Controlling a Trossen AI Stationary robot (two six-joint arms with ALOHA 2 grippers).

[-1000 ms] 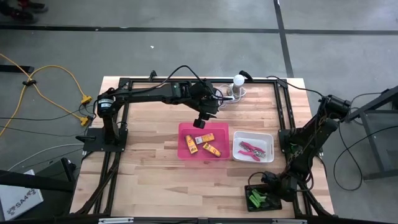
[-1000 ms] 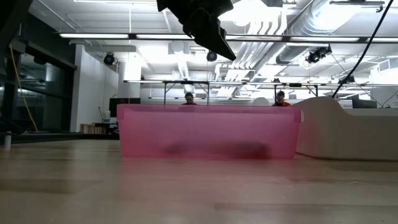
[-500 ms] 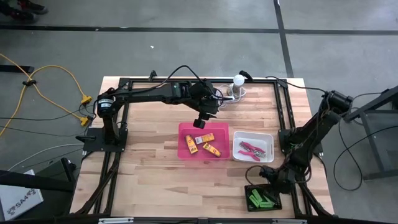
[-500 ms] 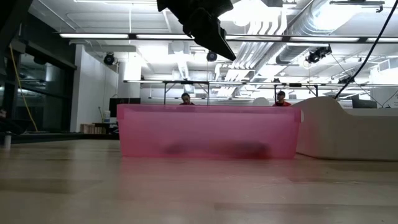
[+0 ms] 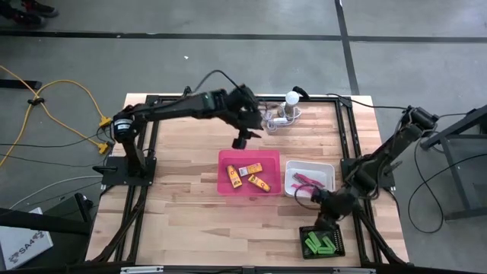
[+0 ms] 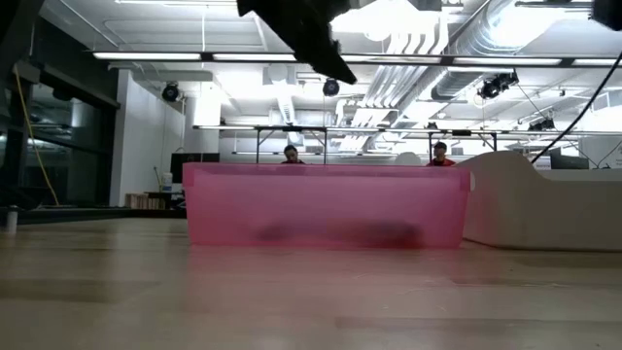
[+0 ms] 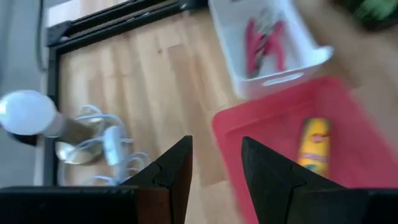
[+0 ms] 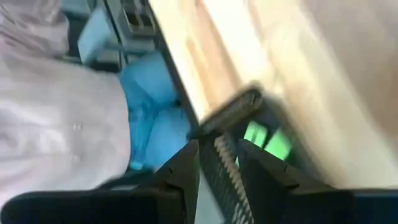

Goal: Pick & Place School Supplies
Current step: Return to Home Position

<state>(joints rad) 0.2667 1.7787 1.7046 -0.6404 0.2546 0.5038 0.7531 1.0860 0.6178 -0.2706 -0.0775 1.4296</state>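
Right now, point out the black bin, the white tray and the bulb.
black bin (image 5: pixel 339 244): high view, right wall
white tray (image 5: pixel 310 164): high view, far rim
bulb (image 5: pixel 292 98): high view, round white head

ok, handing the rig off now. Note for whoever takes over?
Left gripper: open, empty, by the pink plastic tray's rim nearest the white round bulb.
Right gripper: open, empty, at the black rectangular bin's edge nearest the white rectangular tray.
Yellow-orange rectangular blocks lie in the pink tray, pink-handled scissor-like tools in the white tray, short bright-green sticks in the black bin.
Done: every supply in view is sorted.
Left: bring both arms home.
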